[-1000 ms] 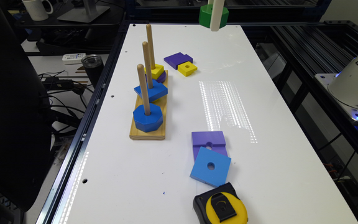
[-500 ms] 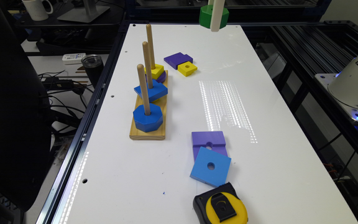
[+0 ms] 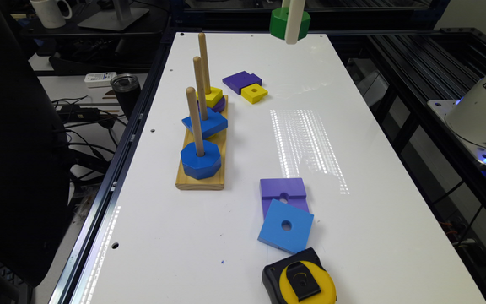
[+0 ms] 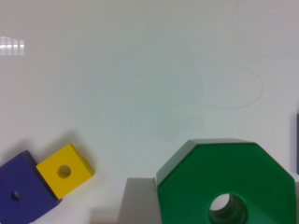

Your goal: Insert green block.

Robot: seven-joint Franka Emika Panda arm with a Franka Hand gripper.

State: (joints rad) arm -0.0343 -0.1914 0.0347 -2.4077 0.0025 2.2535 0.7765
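Note:
The green block [image 3: 277, 23], a thick dark-green octagon with a round centre hole, hangs in the air over the far end of the white table [image 3: 234, 253]. My gripper [image 3: 292, 34] is shut on it, and one white finger crosses its front. In the wrist view the green block [image 4: 224, 172] sits close to the camera, with a grey finger [image 4: 138, 200] against its side. The wooden peg board [image 3: 201, 182] lies along the exterior view's left side of the table. It has three upright pegs, well away from the block.
The near peg holds a blue octagonal block [image 3: 201, 159], the middle peg a blue block [image 3: 205, 122], the far peg a yellow block [image 3: 212, 96]. A purple block [image 3: 241, 80] and a yellow square [image 3: 254, 93] lie loose beside the board. A purple block [image 3: 283, 188], a blue square [image 3: 286, 226] and a tape measure [image 3: 300, 283] lie near the front.

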